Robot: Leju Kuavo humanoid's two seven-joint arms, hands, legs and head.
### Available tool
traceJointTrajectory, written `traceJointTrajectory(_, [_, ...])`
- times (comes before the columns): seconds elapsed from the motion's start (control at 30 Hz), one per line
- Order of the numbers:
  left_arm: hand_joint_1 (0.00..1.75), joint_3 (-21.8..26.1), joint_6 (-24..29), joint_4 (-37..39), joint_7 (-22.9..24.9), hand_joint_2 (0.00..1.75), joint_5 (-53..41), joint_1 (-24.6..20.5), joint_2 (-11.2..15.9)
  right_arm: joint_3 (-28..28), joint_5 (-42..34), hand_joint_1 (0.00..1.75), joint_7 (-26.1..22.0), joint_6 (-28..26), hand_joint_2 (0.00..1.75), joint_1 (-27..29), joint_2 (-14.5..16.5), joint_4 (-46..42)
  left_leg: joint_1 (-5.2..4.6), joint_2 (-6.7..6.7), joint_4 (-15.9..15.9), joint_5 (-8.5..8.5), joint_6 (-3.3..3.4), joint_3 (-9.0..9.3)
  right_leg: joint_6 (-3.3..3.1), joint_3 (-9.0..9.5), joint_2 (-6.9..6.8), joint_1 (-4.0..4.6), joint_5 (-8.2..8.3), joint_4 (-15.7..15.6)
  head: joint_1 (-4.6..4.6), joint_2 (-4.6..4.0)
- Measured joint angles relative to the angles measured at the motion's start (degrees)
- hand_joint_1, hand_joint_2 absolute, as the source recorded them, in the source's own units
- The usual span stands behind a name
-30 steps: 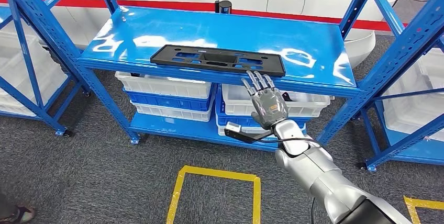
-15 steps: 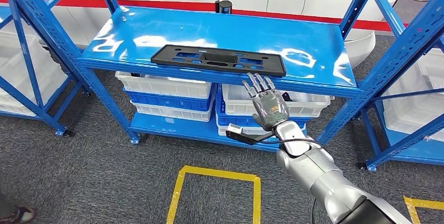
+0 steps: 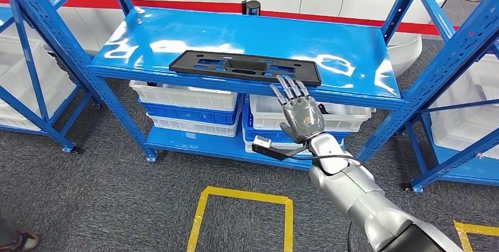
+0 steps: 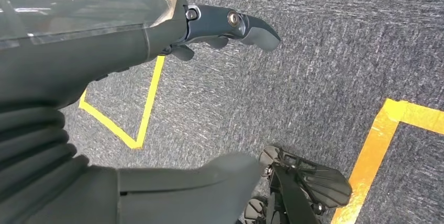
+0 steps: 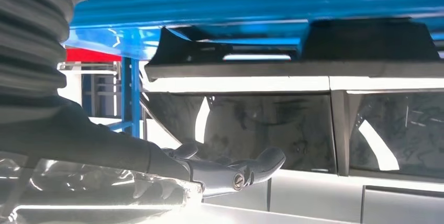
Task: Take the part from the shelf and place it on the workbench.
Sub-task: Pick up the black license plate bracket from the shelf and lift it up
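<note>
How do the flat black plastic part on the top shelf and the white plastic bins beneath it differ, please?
The flat black plastic part is thin, dark and pierced with cut-outs; the white plastic bins are deep, pale and open-topped. The part lies singly on the blue top shelf, near its front edge; the bins sit stacked on the lower shelf. Both are long and rectangular.

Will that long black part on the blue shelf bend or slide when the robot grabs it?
The black part looks like flat, cut-out moulded plastic, so probably stiff and light. The blue shelf is glossy, so it may slide if nudged. Gripped near one end by the right hand, it may tilt.
</note>
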Motion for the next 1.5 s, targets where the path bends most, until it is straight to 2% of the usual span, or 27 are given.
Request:
traceJointTrajectory(0.93, [0.0, -0.11, -0.9, 0.0, 0.1, 0.0, 0.15, 0.0, 0.17, 0.41, -0.12, 0.0, -1.36, 0.63, 1.75, -0.05, 1.05, -0.59, 0.0, 0.0, 0.0, 0.0, 0.0, 0.0, 0.0, 0.0, 0.0, 0.0, 0.0, 0.0, 0.0, 0.0])
traceJointTrajectory(1.07, [0.0, -0.11, -1.13, 0.0, -0.26, 0.0, 0.16, -0.02, 0.27, 0.52, 0.01, 0.0, -1.25, 0.6, 1.75, -0.04, 1.13, -0.4, -0.13, -0.03, 0.42, -0.13, 0.25, -0.31, 0.34, -0.03, 0.0, -0.67, 0.2, -0.21, -0.12, 0.0])
traceJointTrajectory(1.17, [0.0, -0.11, -1.32, 0.0, -0.4, 0.0, 0.16, -0.03, 0.33, 0.56, 0.03, 0.0, -1.2, 0.6, 1.75, 0.01, 1.15, -0.3, 0.03, 0.09, -0.17, 0.19, 0.85, -0.21, 1.09, -0.18, 0.03, -0.39, 0.77, 0.51, -0.16, 0.01])
traceJointTrajectory(1.2, [0.0, -0.11, -1.35, 0.0, -0.42, 0.0, 0.16, -0.04, 0.33, 0.57, 0.03, 0.0, -1.19, 0.6, 1.75, -0.01, 1.11, -0.27, 0.15, 0.2, -0.57, 0.44, 1.19, 0.01, 1.27, -0.47, -0.05, -0.24, 0.58, 1.18, -0.19, 0.0])
traceJointTrajectory(1.23, [0.0, -0.11, -1.36, 0.0, -0.44, 0.0, 0.16, -0.05, 0.36, 0.57, 0.03, 0.0, -1.19, 0.6, 1.75, -0.09, 1.09, -0.26, 0.31, 0.33, -0.86, 0.67, 1.52, 0.2, 1.16, -1.21, -0.16, -0.13, -0.2, 2.48, -0.07, 0.0])
traceJointTrajectory(1.27, [0.0, -0.11, -1.38, 0.0, -0.45, 0.0, 0.16, -0.06, 0.38, 0.58, 0.02, 0.0, -1.18, 0.6, 1.75, -0.17, 1.07, -0.25, 0.48, 0.46, -1.11, 0.9, 1.78, 0.26, 0.96, -2.6, -0.27, -0.15, -1.57, 4.97, 0.12, 0.0])
traceJointTrajectory(1.33, [0.0, -0.12, -1.43, 0.0, -0.45, 0.0, 0.16, -0.04, 0.43, 0.66, 0.01, 0.0, -1.17, 0.6, 1.75, -0.14, 1.06, -0.19, 0.54, 0.67, -1.14, 1.08, 1.94, -0.06, 0.67, -6.42, -0.4, -0.26, -4.68, 12.41, 0.47, 0.01])
traceJointTrajectory(1.37, [0.0, -0.13, -1.45, 0.0, -0.45, 0.0, 0.16, -0.01, 0.42, 0.73, 0.01, 0.0, -1.17, 0.6, 1.75, 0.03, 1.06, -0.13, 0.57, 0.73, -1.13, 1.07, 1.89, -0.18, 0.93, -8.09, -0.43, -0.37, -5.62, 15.46, 0.55, 0.01])
traceJointTrajectory(1.4, [0.0, -0.13, -1.46, 0.0, -0.45, 0.0, 0.16, 0.02, 0.42, 0.8, 0.01, 0.0, -1.17, 0.61, 1.75, 0.2, 1.04, -0.06, 0.63, 0.75, -1.12, 1.03, 1.77, -0.21, 1.23, -8.87, -0.48, -0.49, -5.77, 16.71, 0.56, 0.01])
traceJointTrajectory(1.43, [0.0, -0.13, -1.47, 0.0, -0.45, 0.0, 0.16, 0.04, 0.43, 0.84, 0.01, 0.0, -1.16, 0.61, 1.75, 0.32, 0.99, 0.02, 0.75, 0.74, -1.1, 0.93, 1.59, -0.13, 1.69, -8.58, -0.57, -0.67, -4.93, 15.59, 0.63, 0.01])
traceJointTrajectory(1.5, [0.0, -0.14, -1.47, 0.0, -0.45, 0.0, 0.16, 0.06, 0.44, 0.86, 0.01, 0.0, -1.09, 0.61, 1.75, 0.35, 0.87, 0.12, 1.05, 0.78, -0.96, 0.62, 0.94, 0.21, 2.9, -5.34, -0.98, -1.11, -1.33, 7.87, 0.81, 0.01])
